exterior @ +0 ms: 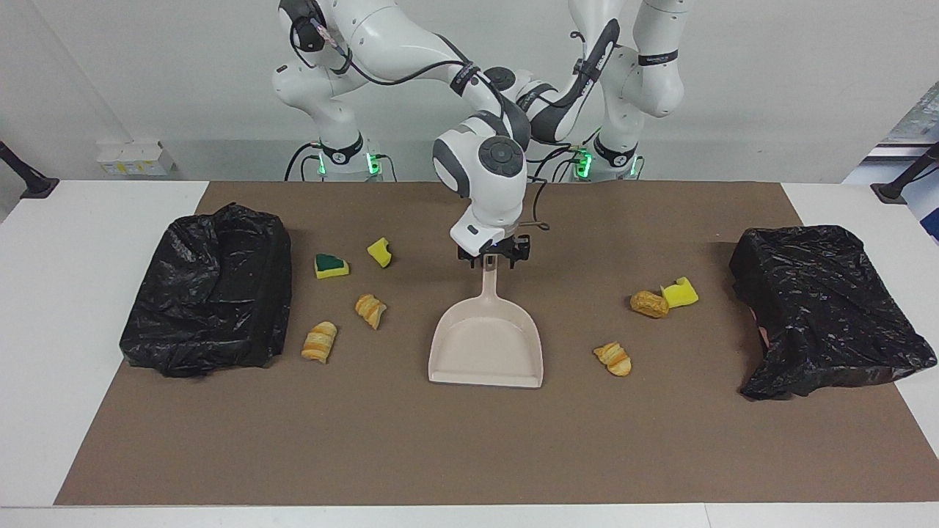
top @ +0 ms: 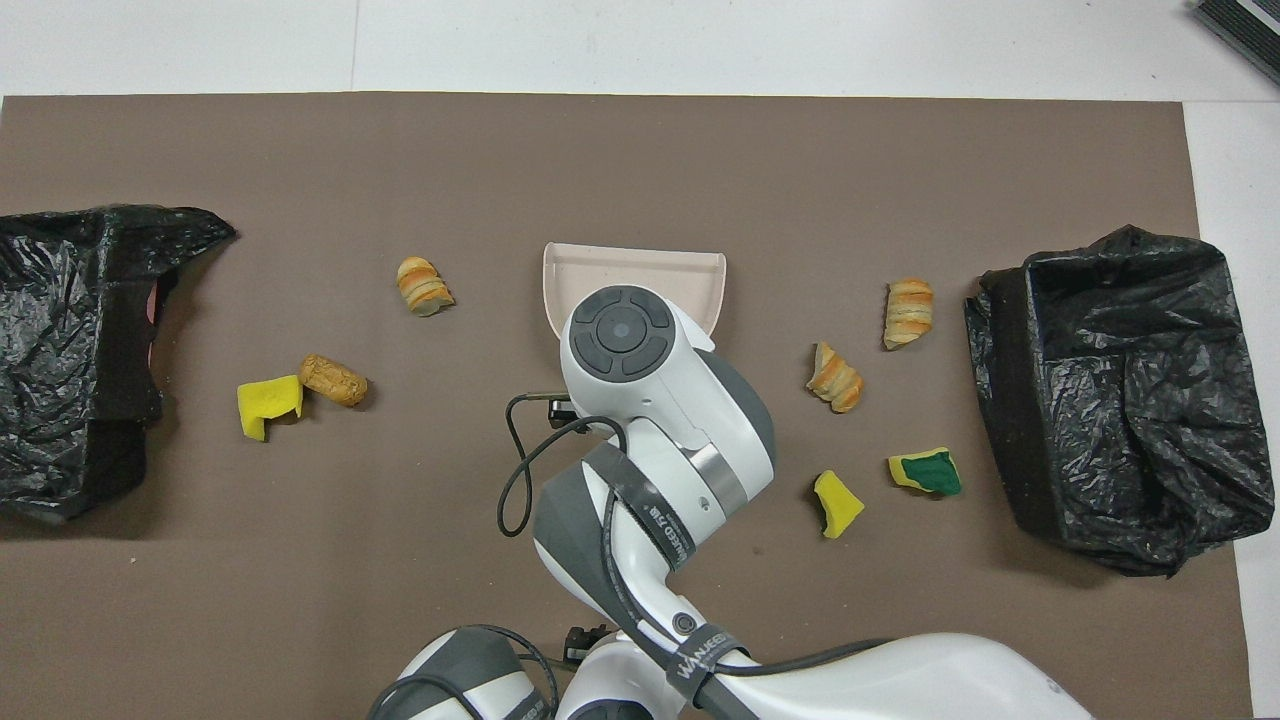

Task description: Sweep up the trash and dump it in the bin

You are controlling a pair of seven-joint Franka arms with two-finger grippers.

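The beige dustpan (exterior: 488, 348) lies flat mid-mat, its handle pointing toward the robots. My right gripper (exterior: 493, 257) sits low over the handle's end, open, with a finger on each side. From overhead, the right arm covers the handle and part of the pan (top: 640, 262). Trash lies on both sides. Toward the right arm's end are a green-faced sponge (exterior: 331, 265), a yellow sponge (exterior: 379, 252) and two bread pieces (exterior: 371, 310) (exterior: 319, 342). Toward the left arm's end are a yellow sponge (exterior: 681, 293) and two bread pieces (exterior: 649, 303) (exterior: 613, 358). My left gripper is hidden by the right arm.
A black-bagged bin (exterior: 209, 290) stands at the right arm's end of the brown mat (exterior: 469, 447). A second one (exterior: 825, 308) stands at the left arm's end. White table borders the mat.
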